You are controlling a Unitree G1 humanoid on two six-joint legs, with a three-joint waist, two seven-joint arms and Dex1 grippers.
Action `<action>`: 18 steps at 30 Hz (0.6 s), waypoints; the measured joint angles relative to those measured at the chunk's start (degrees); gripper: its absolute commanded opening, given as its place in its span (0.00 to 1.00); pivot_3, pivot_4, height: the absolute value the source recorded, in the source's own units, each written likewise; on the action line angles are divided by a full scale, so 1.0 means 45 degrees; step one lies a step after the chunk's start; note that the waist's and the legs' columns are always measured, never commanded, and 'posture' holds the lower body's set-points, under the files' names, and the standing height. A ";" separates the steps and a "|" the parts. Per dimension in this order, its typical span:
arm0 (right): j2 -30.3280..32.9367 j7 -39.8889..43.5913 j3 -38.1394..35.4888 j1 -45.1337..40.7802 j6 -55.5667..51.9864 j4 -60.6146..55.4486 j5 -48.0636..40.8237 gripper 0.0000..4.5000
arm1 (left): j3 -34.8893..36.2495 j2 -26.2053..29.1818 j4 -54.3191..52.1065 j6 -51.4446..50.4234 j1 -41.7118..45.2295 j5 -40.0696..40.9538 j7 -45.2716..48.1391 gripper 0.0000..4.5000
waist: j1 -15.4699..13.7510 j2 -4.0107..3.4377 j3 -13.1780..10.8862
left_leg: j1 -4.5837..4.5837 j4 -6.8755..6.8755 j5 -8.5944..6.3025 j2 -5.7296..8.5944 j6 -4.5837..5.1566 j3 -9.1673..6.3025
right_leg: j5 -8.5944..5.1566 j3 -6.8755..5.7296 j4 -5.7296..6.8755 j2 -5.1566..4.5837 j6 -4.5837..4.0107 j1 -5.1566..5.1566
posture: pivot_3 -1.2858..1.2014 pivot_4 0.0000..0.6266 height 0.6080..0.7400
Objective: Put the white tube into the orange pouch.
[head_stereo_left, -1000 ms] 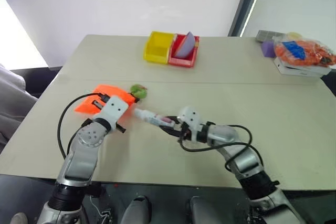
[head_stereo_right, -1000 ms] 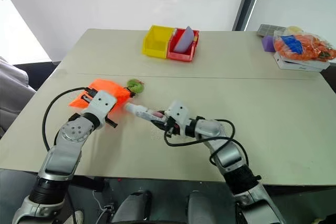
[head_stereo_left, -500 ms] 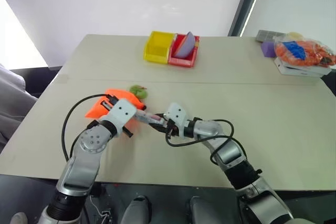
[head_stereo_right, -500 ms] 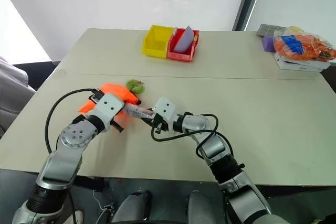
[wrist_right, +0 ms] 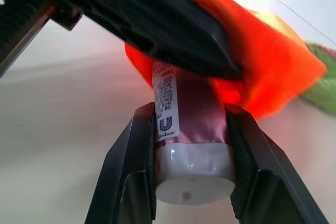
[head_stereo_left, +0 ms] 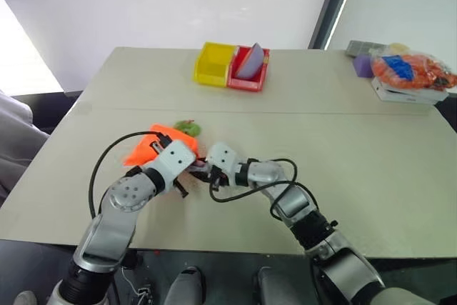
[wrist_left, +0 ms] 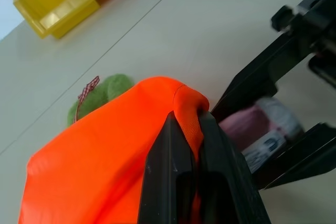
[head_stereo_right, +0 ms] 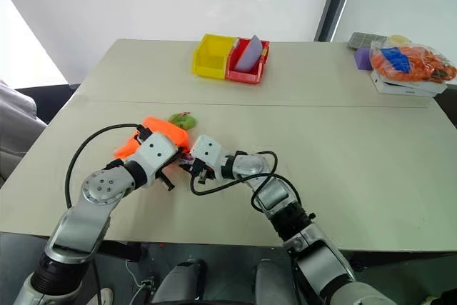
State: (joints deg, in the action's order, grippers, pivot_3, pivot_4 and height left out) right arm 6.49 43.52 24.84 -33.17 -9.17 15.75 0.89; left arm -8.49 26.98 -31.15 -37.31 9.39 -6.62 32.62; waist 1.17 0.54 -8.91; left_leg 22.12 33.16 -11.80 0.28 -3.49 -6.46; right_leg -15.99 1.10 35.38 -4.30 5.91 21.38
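The orange pouch (head_stereo_left: pixel 152 145) lies on the table's near left, a fuzzy green thing (head_stereo_left: pixel 187 128) just behind it. My left gripper (wrist_left: pixel 187 120) is shut on the pouch's edge, pinching a fold of fabric and holding it raised. My right gripper (wrist_right: pixel 191 115) is shut on the white tube (wrist_right: pixel 191 129), gripping it near its pale cap. The tube points left at the lifted edge of the pouch (wrist_right: pixel 262 61). Its far end is up against the orange fabric, beside the left fingers, and I cannot tell whether it is inside. The two grippers nearly touch (head_stereo_right: pixel 187 167).
A yellow bin (head_stereo_left: pixel 214 64) and a red bin (head_stereo_left: pixel 254 76) with a pale purple piece stand at the table's far middle. At the far right are an orange mesh bag (head_stereo_left: pixel 410 69) on a white box and a purple block (head_stereo_left: pixel 362 65).
Both grippers have closed in on each other. The left one carried the pouch's edge to the right, and the right one brought the tube left until its tip met the pouch.
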 measured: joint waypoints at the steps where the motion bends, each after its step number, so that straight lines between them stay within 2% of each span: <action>1: -0.0154 0.0070 0.0118 -0.0191 0.0152 0.0287 0.0107 0.28 | 0.0004 -0.0003 -0.0114 -0.0124 -0.0007 0.0116 0.0036 0.00 | 0.0009 0.0001 0.0001 | -0.0002 0.0000 0.0000 0.0000 0.0000 0.0000 | 0.0000 0.0000 0.0001 0.0001 0.0000 0.0000 | 0.52 0.24 0.88; 8: -0.1020 0.0098 0.0435 -0.0869 0.1001 0.2054 0.0662 0.28 | -0.0002 -0.0034 -0.0412 -0.0522 -0.0073 0.0499 0.0205 0.00 | 0.0009 0.0001 0.0001 | -0.0006 -0.0003 0.0000 -0.0001 0.0000 -0.0001 | 0.0001 0.0002 0.0005 0.0004 0.0000 0.0001 | 0.52 0.24 0.88; 9: -0.1078 0.0137 0.0433 -0.0882 0.1003 0.2099 0.0665 0.48 | 0.0020 -0.0002 -0.0503 -0.0517 -0.0155 0.0532 0.0206 0.00 | 0.0010 0.0001 0.0001 | -0.0006 -0.0003 0.0000 -0.0002 0.0000 -0.0002 | 0.0001 0.0002 0.0005 0.0005 0.0001 0.0000 | 0.52 0.24 0.88; 10: -0.1087 0.0208 0.0433 -0.0877 0.1001 0.2099 0.0661 0.54 | 0.0048 0.0052 -0.0602 -0.0494 -0.0245 0.0582 0.0216 0.00 | 0.0010 0.0001 0.0001 | -0.0006 -0.0005 0.0000 -0.0002 0.0000 -0.0002 | 0.0001 0.0003 0.0005 0.0006 0.0001 0.0001 | 0.52 0.24 0.88; 14: -0.0938 0.0537 0.0363 -0.0791 0.0920 0.1578 0.0562 0.99 | 0.0067 0.0359 -0.0651 -0.0433 -0.0680 0.0967 0.0437 0.00 | 0.0006 -0.0002 -0.0001 | -0.0006 -0.0007 0.0000 -0.0003 0.0000 -0.0002 | -0.0001 0.0004 0.0004 0.0006 -0.0002 0.0003 | 0.52 0.24 0.88; 18: -0.0240 0.0872 0.0276 0.0049 0.0624 -0.0096 0.0217 1.00 | 0.0304 0.0707 -0.0629 -0.0166 -0.0999 0.1427 0.0615 0.00 | -0.0023 -0.0001 0.0000 | -0.0004 -0.0007 0.0000 -0.0003 -0.0001 -0.0005 | -0.0004 0.0005 -0.0001 0.0005 -0.0007 0.0000 | 0.52 0.24 0.88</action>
State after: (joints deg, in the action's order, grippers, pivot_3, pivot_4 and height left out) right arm 5.41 47.44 26.08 -32.95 -6.36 15.32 1.87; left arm -7.12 30.16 -33.98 -38.06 4.89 -0.20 35.39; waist 1.06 0.54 -8.91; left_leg 22.11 33.13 -11.80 0.27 -3.50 -6.49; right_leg -16.01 1.13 35.37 -4.28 5.88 21.38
